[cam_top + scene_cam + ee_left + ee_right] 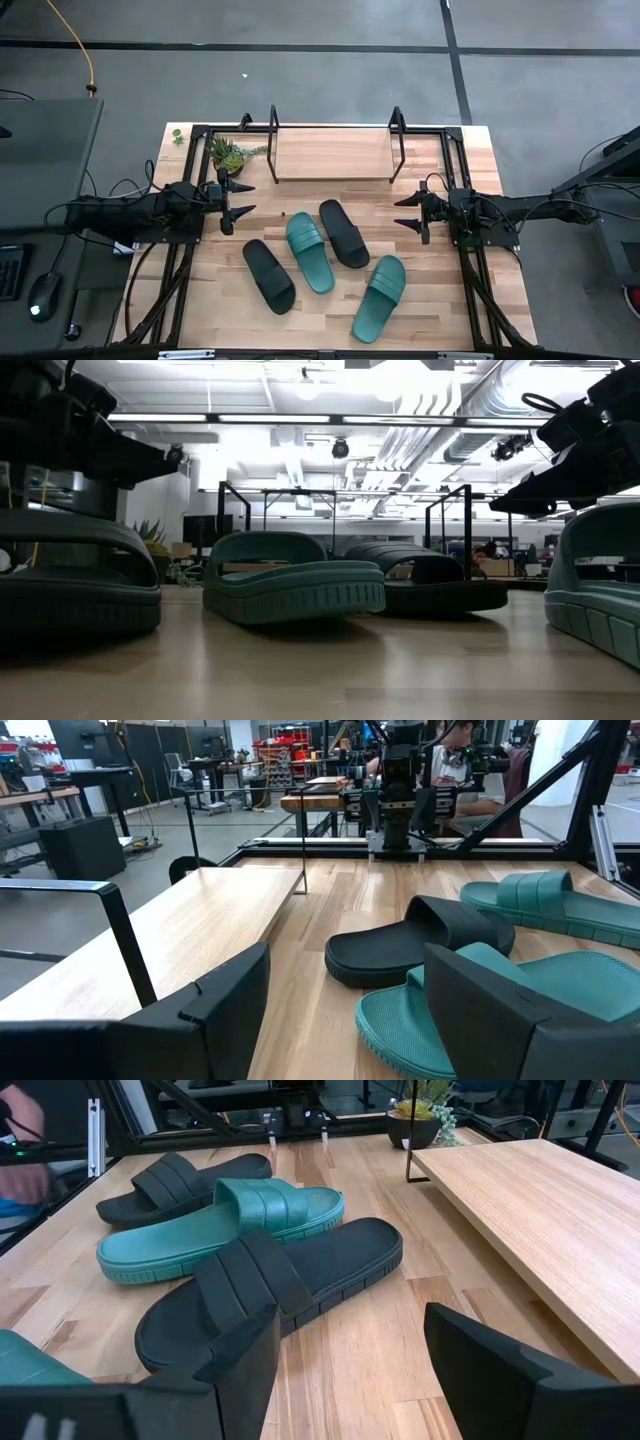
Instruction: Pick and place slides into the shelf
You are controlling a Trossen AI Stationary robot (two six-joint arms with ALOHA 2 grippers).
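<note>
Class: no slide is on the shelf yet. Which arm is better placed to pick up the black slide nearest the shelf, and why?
Probably the right. The right gripper waits open, nearer that black slide, with nothing between. The left gripper, also open, has a teal slide beside that route.

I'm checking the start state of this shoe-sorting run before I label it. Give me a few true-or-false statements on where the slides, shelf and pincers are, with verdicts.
1. Two slides already lie on the shelf. False: its board is bare; all four lie on the table in front of it.
2. The slide nearest the shelf is a black slide. True.
3. A teal slide lies between the two black ones. True: the other black slide is on its far side.
4. The left pincer holds a slide. False: it is open and holds nothing.
5. The right pincer is open with nothing between its fingers. True.
6. The second teal slide stands on the plant. False: the plant sits by the shelf's left end.
</note>
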